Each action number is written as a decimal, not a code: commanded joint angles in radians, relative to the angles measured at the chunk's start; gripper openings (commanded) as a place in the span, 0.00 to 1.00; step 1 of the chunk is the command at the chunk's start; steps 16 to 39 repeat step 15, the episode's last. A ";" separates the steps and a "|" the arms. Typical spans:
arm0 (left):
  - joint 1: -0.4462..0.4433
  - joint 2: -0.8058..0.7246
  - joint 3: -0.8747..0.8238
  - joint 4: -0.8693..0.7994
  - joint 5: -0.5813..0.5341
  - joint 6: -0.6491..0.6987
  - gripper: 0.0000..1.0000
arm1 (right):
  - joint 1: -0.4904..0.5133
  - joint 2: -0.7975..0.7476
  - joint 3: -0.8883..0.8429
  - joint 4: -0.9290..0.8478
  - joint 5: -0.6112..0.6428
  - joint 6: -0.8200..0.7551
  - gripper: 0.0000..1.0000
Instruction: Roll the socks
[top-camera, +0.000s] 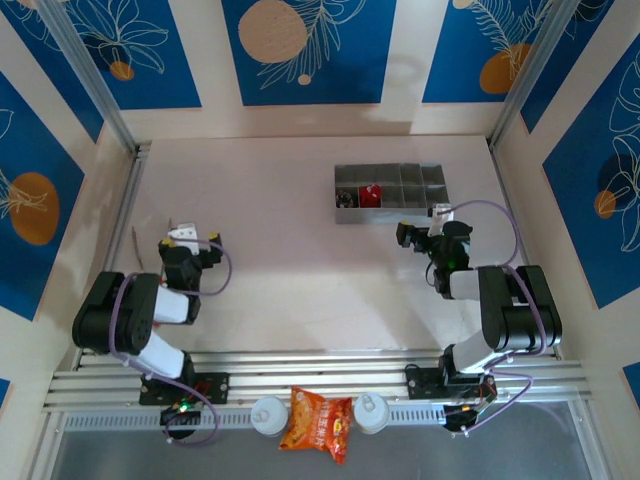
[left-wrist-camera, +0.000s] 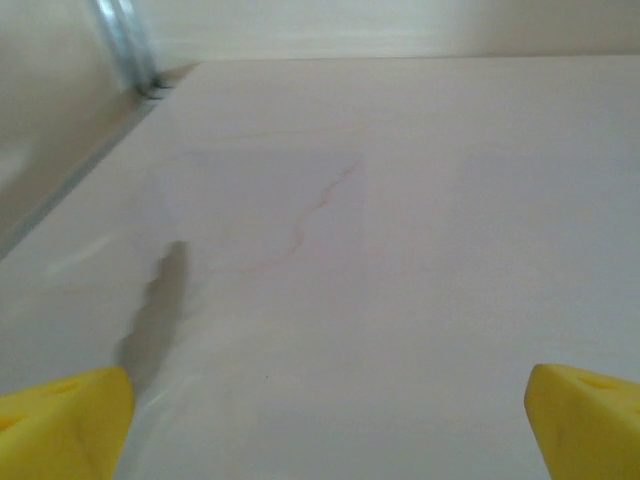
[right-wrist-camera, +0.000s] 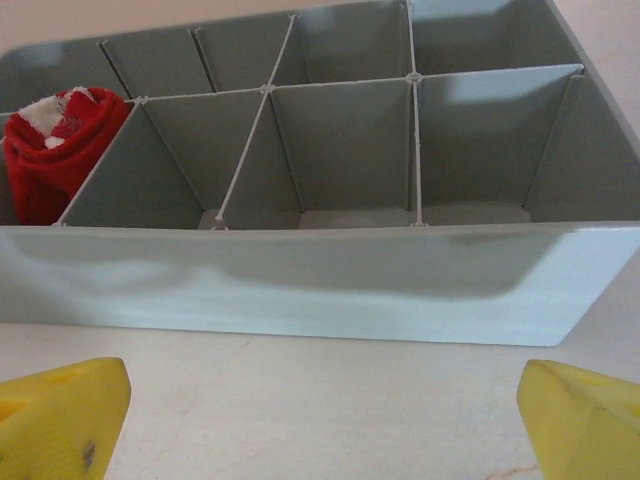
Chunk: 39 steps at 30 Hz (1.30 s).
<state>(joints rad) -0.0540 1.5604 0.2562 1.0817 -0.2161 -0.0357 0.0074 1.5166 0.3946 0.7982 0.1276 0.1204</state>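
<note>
Top view: pale table (top-camera: 290, 250) with a grey divided tray (top-camera: 415, 210) at the far right. Both socks sit in the tray's left end, each bunched in its own compartment: dark sock (top-camera: 345, 197) furthest left, its stripes too small to make out, and red sock (top-camera: 371, 195) in the compartment just to its right. The left gripper (top-camera: 195, 236) hangs over bare table on the left, well apart from the tray, and its finger spread is hard to read from here. The right gripper (top-camera: 424, 222) sits just in front of the tray's right end, pointing at it, touching nothing. An orange snack bag (top-camera: 318, 421) lies on the near rail between two white round caps (top-camera: 268, 415), off the work area.

Left wrist view: the left gripper (left-wrist-camera: 325, 428) has its yellow fingertips (left-wrist-camera: 62, 425) spread wide at the two bottom corners, with nothing between them but bare tabletop. Finger shadow (left-wrist-camera: 160, 305) falls on the surface and a metal rail (left-wrist-camera: 125, 45) shows at the far left corner.

Right wrist view: the right gripper (right-wrist-camera: 320, 420) is spread wide too, yellow fingertips (right-wrist-camera: 585, 420) at the bottom corners, holding nothing. The tray (right-wrist-camera: 320, 285) stands close ahead, its near wall facing the fingers but not touching them. The red sock (right-wrist-camera: 55, 155) is rolled up in a near-row compartment at the left edge, with a white patch on top
</note>
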 joint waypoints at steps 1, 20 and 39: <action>0.009 0.010 0.068 -0.035 0.098 0.031 1.00 | 0.001 0.005 0.017 0.015 0.005 -0.009 0.99; 0.006 0.004 0.064 -0.038 0.075 0.029 1.00 | 0.002 0.006 0.014 0.022 0.001 -0.013 0.99; 0.006 0.004 0.064 -0.038 0.075 0.029 1.00 | 0.002 0.006 0.014 0.022 0.001 -0.013 0.99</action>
